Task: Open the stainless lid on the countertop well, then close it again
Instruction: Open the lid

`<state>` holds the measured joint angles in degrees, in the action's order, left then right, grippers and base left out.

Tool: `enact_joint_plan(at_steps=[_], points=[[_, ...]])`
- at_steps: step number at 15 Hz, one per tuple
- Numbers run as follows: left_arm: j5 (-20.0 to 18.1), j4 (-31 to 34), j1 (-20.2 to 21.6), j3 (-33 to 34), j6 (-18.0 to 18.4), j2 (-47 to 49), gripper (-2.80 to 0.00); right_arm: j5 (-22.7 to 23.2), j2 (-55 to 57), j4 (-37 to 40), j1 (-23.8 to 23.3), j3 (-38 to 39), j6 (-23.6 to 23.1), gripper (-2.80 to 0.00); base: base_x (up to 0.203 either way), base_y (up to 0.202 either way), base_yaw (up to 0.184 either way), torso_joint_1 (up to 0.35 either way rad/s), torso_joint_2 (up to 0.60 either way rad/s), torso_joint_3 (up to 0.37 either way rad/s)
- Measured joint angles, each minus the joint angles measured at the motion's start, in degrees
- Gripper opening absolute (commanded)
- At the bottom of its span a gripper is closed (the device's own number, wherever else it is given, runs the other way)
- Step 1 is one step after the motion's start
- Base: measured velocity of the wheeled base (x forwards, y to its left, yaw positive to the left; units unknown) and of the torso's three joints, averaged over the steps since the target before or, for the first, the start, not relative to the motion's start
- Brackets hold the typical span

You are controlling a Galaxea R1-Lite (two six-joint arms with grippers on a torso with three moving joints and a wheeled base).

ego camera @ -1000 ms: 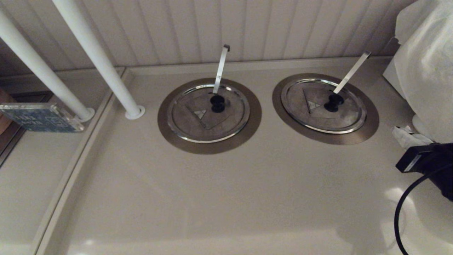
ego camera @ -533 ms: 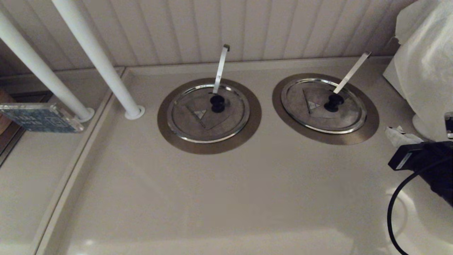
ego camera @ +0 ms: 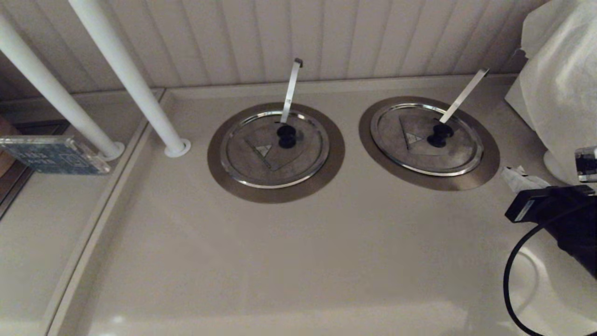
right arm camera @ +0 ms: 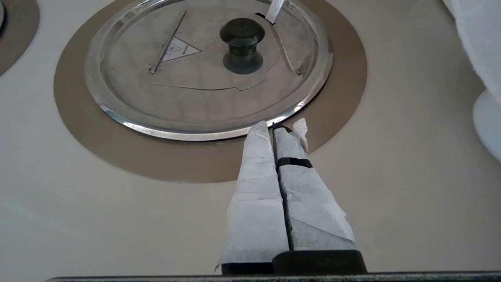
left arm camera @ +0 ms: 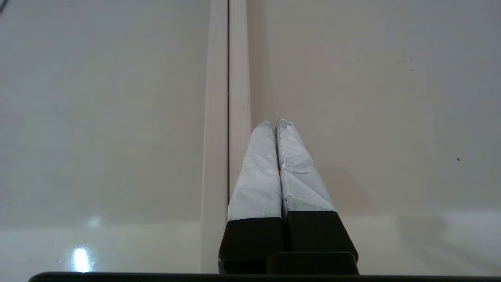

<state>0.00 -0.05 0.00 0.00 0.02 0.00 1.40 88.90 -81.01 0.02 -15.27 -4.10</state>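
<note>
Right gripper fingers pressed together, empty, near front edge of stainless lid, over bronze ring of countertop well; lid flat and seated on well, ladle handle through slot. Left gripper closed, empty, over bare counter, by a seam

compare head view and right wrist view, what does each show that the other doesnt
Only the head view shows the twin lid with its ladle handle, and two white poles. Only the right wrist view shows the right gripper close up, fingers together, tips short of the lid rim. Both show the stainless lid closed on the countertop well.
</note>
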Motion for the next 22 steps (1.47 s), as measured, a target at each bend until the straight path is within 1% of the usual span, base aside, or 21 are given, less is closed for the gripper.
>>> enact_joint_plan(at_steps=[2, 4, 8, 11, 15, 17, 18, 19, 22], points=[[0.00, -0.02, 0.00, 0.00, 0.02, 0.00, -2.80, 0.07, 0.33, -0.35, 0.05, -0.05, -0.37, -2.80, 0.000, 0.000, 0.000, 0.000, 0.00, 0.000], [0.00, -0.01, 0.00, 0.00, -0.01, 0.00, -2.80, 0.01, 0.52, -3.28, 0.41, 0.77, -0.76, -2.80, 0.000, 0.000, 0.000, 0.000, 0.00, 0.000], [0.00, -0.02, 0.00, 0.00, 0.00, 0.00, -2.80, -0.29, 1.91, -6.14, 0.82, 2.17, 0.39, -2.80, 0.000, 0.000, 0.000, 0.000, 0.00, 0.000], [0.00, -0.02, 0.00, 0.00, 0.00, 0.00, -2.80, -0.06, 3.06, -6.18, 0.77, 0.81, 0.16, -2.80, 0.000, 0.000, 0.000, 0.000, 0.00, 0.000], [0.00, 0.01, 0.00, 0.00, 0.00, 0.00, -2.80, -0.02, 3.47, -6.17, 0.82, 1.76, -0.01, -2.80, 0.000, 0.000, 0.000, 0.000, 0.00, 0.000], [0.00, 0.00, 0.00, 0.00, 0.02, 0.00, -2.80, -0.02, 3.59, -6.18, 0.79, 1.02, 0.22, -2.80, 0.000, 0.000, 0.000, 0.000, 0.00, 0.000], [0.00, 0.00, 0.00, 0.00, 0.02, 0.00, -2.80, -0.02, 3.74, -6.21, 0.66, 0.66, 0.20, -2.63, 0.000, 0.000, 0.000, 0.000, 0.00, 0.000], [0.00, 0.00, 0.00, 0.00, 0.02, 0.00, -2.80, -0.02, 3.82, -6.20, 0.61, 1.05, 0.05, 0.00, 0.000, 0.000, 0.000, 0.000, 0.00, 0.000], [0.00, -0.01, 0.00, 0.00, 0.00, 0.00, -2.80, 0.24, 4.15, -6.17, 0.66, 1.52, 0.05, 0.00, 0.000, 0.000, 0.000, 0.000, 0.00, 0.000]])
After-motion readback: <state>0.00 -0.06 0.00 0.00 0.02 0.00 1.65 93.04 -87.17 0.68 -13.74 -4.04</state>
